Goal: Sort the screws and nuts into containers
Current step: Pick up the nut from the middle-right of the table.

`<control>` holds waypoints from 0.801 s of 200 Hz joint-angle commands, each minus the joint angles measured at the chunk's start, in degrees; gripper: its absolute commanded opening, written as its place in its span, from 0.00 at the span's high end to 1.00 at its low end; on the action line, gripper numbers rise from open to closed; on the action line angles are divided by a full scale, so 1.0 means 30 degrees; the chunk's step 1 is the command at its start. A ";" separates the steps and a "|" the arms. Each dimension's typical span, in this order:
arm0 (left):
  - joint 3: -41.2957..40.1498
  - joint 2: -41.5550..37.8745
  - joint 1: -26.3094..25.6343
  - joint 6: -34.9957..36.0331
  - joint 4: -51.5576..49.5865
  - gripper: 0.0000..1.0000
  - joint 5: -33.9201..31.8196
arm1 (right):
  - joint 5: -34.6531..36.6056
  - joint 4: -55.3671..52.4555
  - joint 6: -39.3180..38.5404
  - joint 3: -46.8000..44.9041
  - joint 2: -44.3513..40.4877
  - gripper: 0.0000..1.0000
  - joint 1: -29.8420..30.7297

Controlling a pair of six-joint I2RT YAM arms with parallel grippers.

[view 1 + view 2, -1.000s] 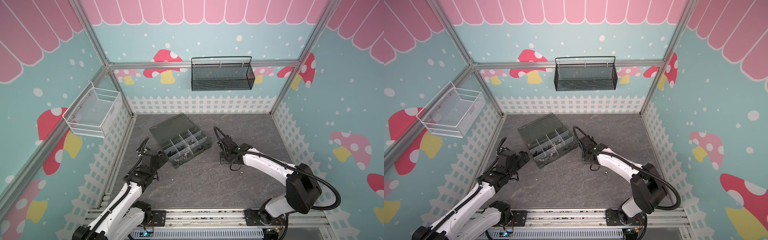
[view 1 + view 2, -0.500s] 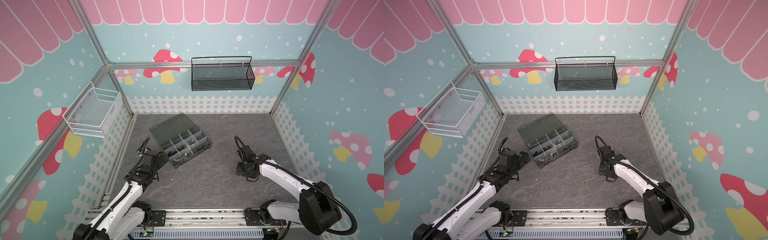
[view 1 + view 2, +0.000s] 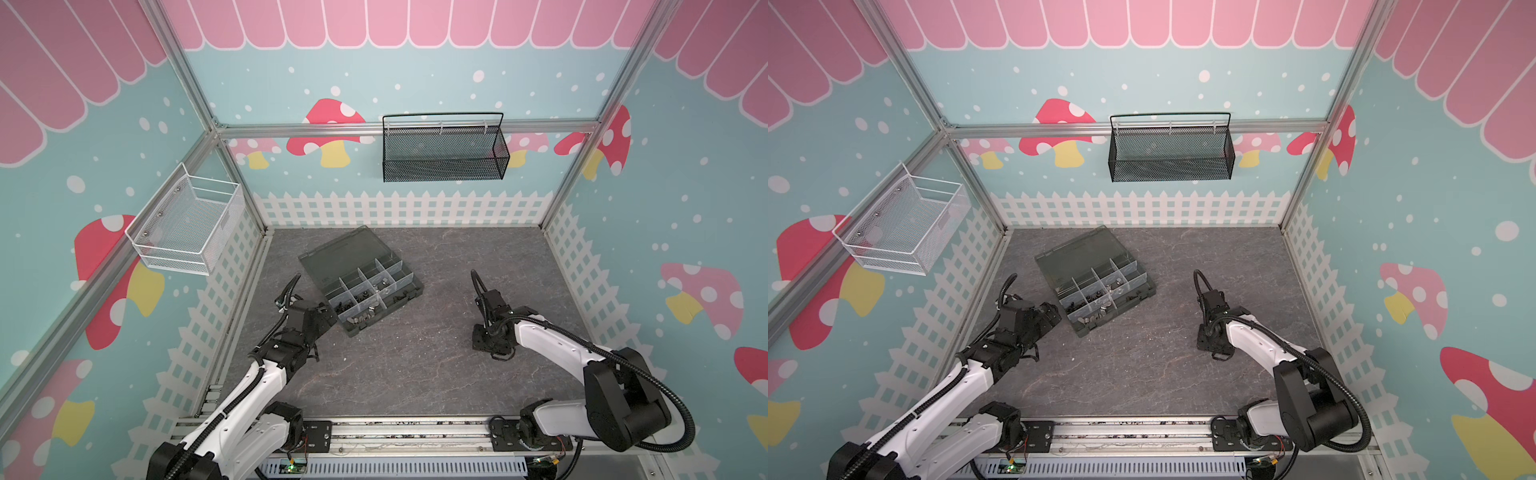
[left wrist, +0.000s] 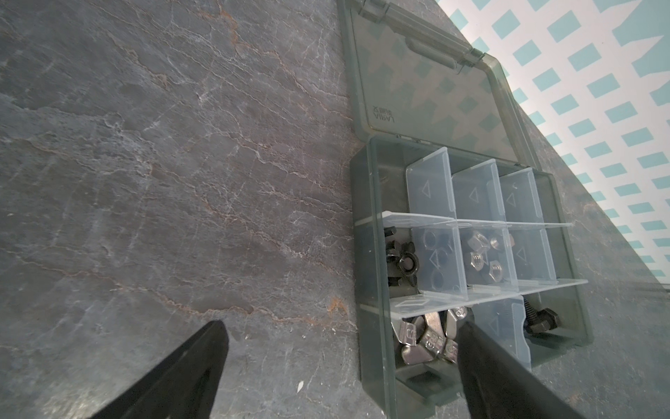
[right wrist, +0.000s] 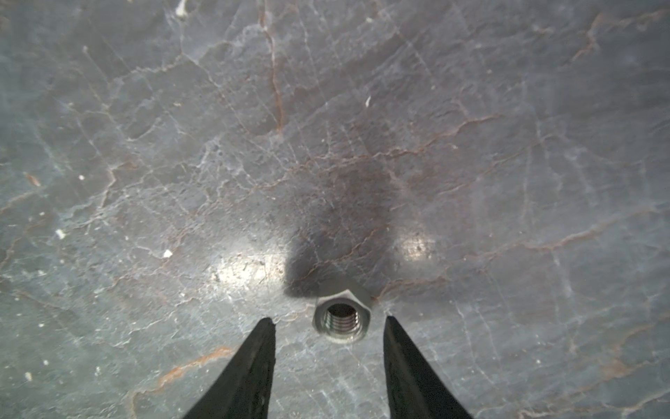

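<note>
- Silver hex nut (image 5: 341,319) lies flat on the grey stone-patterned tabletop (image 5: 181,145), threaded hole facing up, between the two black fingertips (image 5: 261,348) of the right gripper (image 5: 328,323); a gap shows on each side of it, so the jaws stand apart and grip nothing.
- In both top views the right gripper (image 3: 492,347) (image 3: 1214,345) points down at the table, well to the right of the organizer box (image 3: 361,286) (image 3: 1096,286); the nut is too small to make out there.
- Organizer box sits on the table with its smoky lid (image 4: 427,94) folded back flat and its containers (image 4: 478,232) parted by translucent dividers.
- One compartment holds silver hex nuts (image 4: 484,257), the one next to it black nuts (image 4: 402,259), another silver winged nuts (image 4: 424,341), and a black screw (image 4: 540,319) lies in a corner cell.
- Left gripper (image 4: 340,330) hovers at the near corner of the box with its jaws spread wide and nothing between them; one finger (image 4: 188,362) is over bare table, the other over the box edge.
- Black mesh basket (image 3: 444,149) hangs on the back wall and a white wire basket (image 3: 187,224) on the left wall.
</note>
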 commanded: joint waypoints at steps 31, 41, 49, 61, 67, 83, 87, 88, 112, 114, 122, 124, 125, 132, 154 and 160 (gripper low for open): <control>-0.0235 0.0096 0.0131 -0.0383 0.0203 0.00 -0.0068 | -0.0270 0.0823 -0.0312 0.0059 0.0936 0.57 -0.0268; -0.0250 0.0130 0.0131 -0.0383 0.0184 0.00 -0.0074 | -0.0365 0.0975 -0.0353 0.0046 0.1075 0.59 -0.0275; -0.0252 0.0130 0.0131 -0.0411 0.0202 0.00 -0.0066 | -0.0388 0.1095 -0.0378 0.0007 0.1173 0.61 -0.0286; -0.0259 0.0127 0.0131 -0.0413 0.0196 0.00 -0.0060 | -0.0422 0.1156 -0.0437 0.0020 0.1352 0.63 -0.0274; -0.0274 0.0118 0.0131 -0.0398 0.0199 0.00 -0.0051 | -0.0435 0.1127 -0.0465 0.0032 0.1442 0.65 -0.0274; -0.0292 0.0047 0.0131 -0.0387 0.0180 0.00 -0.0095 | -0.0624 0.1025 -0.0577 0.0040 0.1610 0.67 -0.0282; -0.0295 0.0029 0.0131 -0.0398 0.0194 0.00 -0.0130 | -0.0682 0.0996 -0.0581 0.0025 0.1651 0.67 -0.0275; -0.0285 0.0030 0.0131 -0.0405 0.0184 0.00 -0.0149 | -0.0700 0.0992 -0.0568 0.0028 0.1655 0.68 -0.0275; -0.0295 0.0051 0.0131 -0.0383 0.0213 0.00 -0.0168 | -0.0747 0.0630 -0.0598 0.0030 0.1774 0.68 -0.0268; -0.0302 0.0057 0.0138 -0.0383 0.0213 0.00 -0.0175 | -0.0732 0.0576 -0.0587 0.0024 0.1768 0.68 -0.0263; -0.0278 0.0088 0.0154 -0.0383 0.0231 0.00 -0.0173 | -0.0682 0.0398 -0.0606 0.0033 0.1805 0.69 -0.0247; -0.0276 0.0089 0.0137 -0.0383 0.0254 0.00 -0.0176 | -0.0628 0.0342 -0.0596 0.0054 0.1805 0.69 -0.0246; -0.0291 0.0089 0.0148 -0.0383 0.0243 0.00 -0.0172 | -0.0614 0.0299 -0.0605 0.0072 0.1791 0.69 -0.0246; -0.0287 0.0117 0.0159 -0.0383 0.0260 0.00 -0.0168 | -0.0523 0.0131 -0.0613 0.0096 0.1832 0.69 -0.0245; -0.0292 0.0163 0.0160 -0.0383 0.0317 0.00 -0.0160 | -0.0239 -0.0348 -0.0656 0.0187 0.1834 0.70 -0.0198; -0.0288 0.0175 0.0160 -0.0383 0.0334 0.00 -0.0167 | -0.0205 -0.0434 -0.0684 0.0202 0.1833 0.70 -0.0172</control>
